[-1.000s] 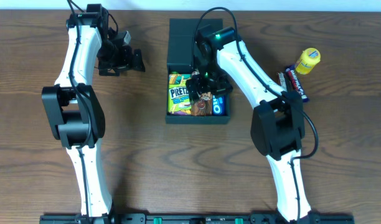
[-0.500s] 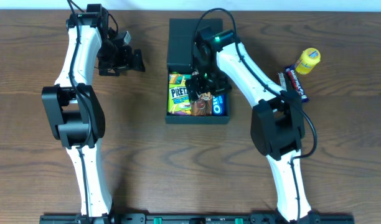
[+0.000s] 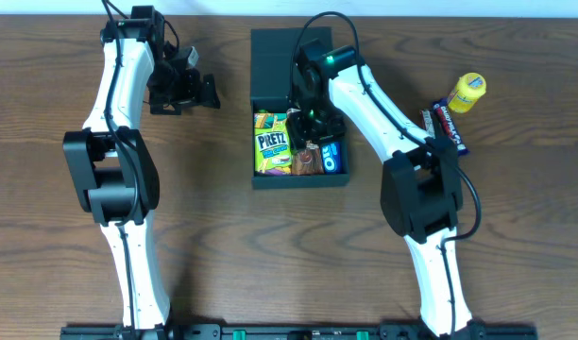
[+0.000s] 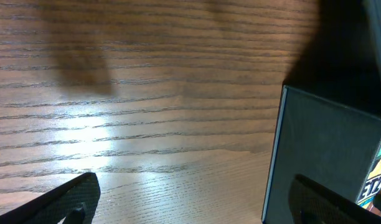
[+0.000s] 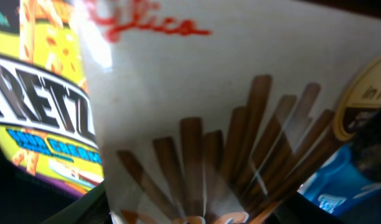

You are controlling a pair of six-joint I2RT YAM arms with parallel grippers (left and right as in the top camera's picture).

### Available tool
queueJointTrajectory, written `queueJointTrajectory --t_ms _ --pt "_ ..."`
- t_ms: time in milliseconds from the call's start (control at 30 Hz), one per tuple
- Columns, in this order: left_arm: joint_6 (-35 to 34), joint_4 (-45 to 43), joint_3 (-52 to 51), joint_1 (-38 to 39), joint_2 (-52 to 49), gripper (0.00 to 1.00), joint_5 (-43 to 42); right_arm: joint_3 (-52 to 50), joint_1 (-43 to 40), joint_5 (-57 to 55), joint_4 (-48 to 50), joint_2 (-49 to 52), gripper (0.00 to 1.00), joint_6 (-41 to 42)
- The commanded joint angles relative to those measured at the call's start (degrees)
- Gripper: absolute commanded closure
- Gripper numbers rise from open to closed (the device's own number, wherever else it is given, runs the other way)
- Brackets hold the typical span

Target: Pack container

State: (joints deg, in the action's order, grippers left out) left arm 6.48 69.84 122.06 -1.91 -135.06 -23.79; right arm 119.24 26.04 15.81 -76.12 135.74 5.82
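Finding: the container [image 3: 298, 179] stands open at the far middle of the counter [image 3: 223, 236], with a pretzel packet [image 3: 271, 144] and an Oreo pack [image 3: 331, 159] inside. The right claw [image 3: 306, 127] is lowered into it over a biscuit-stick packet [image 5: 228, 124]; whether that packet is pinched cannot be told. The left claw [image 3: 196, 92] is held spread wide, apart from the container.

Risk noted: should the packet be lifted on withdrawal, or left riding over its neighbours, the flap lid [image 3: 273, 61] is likely to be obstructed.
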Motion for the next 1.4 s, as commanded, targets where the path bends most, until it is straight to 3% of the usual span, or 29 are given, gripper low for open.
queueJointTrajectory --t_ms 0,300,500,800,1000,1067,1133,1367 --pt "1.2 0.0 0.8 -0.1 -0.2 0.03 0.2 2.4 -0.5 0.9 -2.2 -0.1 0.4 -0.7" --pt "1.2 0.0 0.8 -0.1 -0.2 0.03 0.2 16.4 -0.3 0.9 -9.7 -0.1 0.41 2.1" --pt "1.0 0.0 0.8 -0.1 -0.2 0.03 0.2 16.8 2.3 0.2 -10.8 -0.1 0.41 8.3" --pt "-0.3 0.4 0.8 -0.1 -0.2 0.03 0.2 16.8 9.8 -9.9 -7.2 -0.1 0.36 15.3" --pt "-0.5 0.5 0.8 -0.1 -0.2 0.02 0.2 16.7 11.3 -13.4 -6.3 0.0 0.39 19.8" --pt "-0.5 0.6 0.8 -0.1 -0.2 0.02 0.2 16.7 11.3 -13.7 -5.9 0.0 0.32 20.4" --pt "-0.5 0.6 0.8 -0.1 -0.2 0.02 0.2 16.7 11.3 -13.7 -5.0 0.0 0.18 20.3" --pt "-0.5 0.7 0.8 -0.1 -0.2 0.03 0.2 16.7 11.3 -13.8 -3.3 0.0 0.11 19.5"
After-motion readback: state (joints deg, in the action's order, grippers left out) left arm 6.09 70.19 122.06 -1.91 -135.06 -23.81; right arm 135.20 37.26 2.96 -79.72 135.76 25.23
